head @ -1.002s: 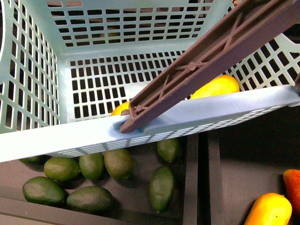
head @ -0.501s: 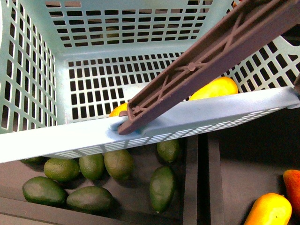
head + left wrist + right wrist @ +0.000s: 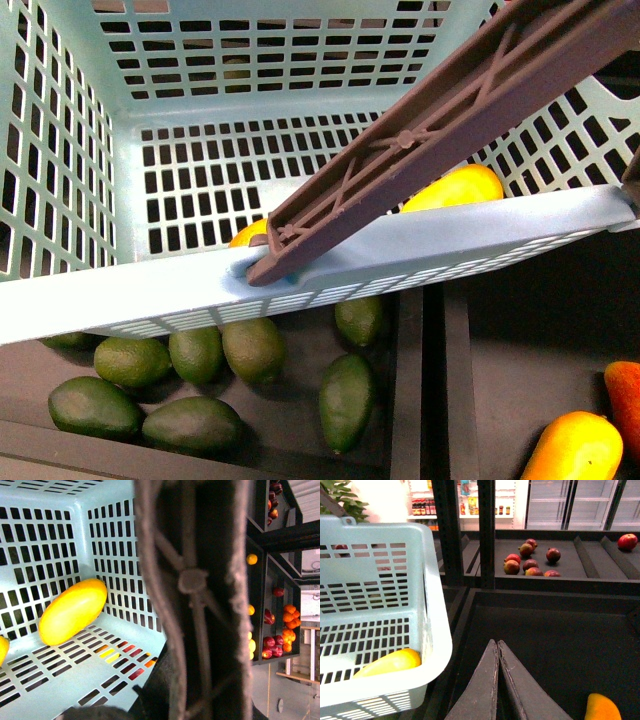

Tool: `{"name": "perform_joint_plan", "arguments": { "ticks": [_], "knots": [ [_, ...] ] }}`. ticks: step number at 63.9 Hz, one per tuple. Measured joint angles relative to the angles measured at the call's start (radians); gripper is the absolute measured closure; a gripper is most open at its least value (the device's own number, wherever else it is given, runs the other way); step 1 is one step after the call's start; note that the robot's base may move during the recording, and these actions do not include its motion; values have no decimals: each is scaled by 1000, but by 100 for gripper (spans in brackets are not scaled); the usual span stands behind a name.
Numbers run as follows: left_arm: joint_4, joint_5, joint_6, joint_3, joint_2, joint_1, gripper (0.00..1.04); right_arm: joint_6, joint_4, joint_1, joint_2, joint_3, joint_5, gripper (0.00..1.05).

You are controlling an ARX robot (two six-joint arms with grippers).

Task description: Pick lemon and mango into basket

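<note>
1. In the front view, dark green avocados lie nearest, in a black shelf tray below the basket; another orange-yellow fruit lies in the next compartment, at the lower right corner.
2. The right claw, seen from its wrist camera, has its two dark fingers pressed together with nothing between them, above a nearly empty black tray and just beside the basket's outer wall.
3. The basket shows its near rim as a pale teal band running across the front view, with a brown handle slanting up from the rim toward the upper right.
4. The left claw cannot be made out; its wrist view is filled by the same brown handle very close to the lens, so its state cannot be told.
5. The mango lies on the slotted basket floor against a side wall.
6. The lemon rests on the basket floor too, mostly hidden behind the rim and handle base, apart from the mango.
7. Farthest, red fruits lie on a shelf beyond.
</note>
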Motion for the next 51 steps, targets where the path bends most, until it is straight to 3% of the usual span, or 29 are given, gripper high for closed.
{"name": "perform_joint_plan", "arguments": {
  "ticks": [5, 9, 31, 51],
  "knots": [
    [0, 0, 0, 0, 0, 0, 100, 0, -35, 0, -33, 0, 0, 103],
    [0, 1, 0, 0, 0, 0, 100, -1, -170, 0, -142, 0, 1, 103],
    [0, 0, 0, 0, 0, 0, 100, -1, -184, 0, -179, 0, -1, 102],
    [0, 0, 0, 0, 0, 0, 100, -2, -184, 0, -179, 0, -1, 49]
  ]
}}
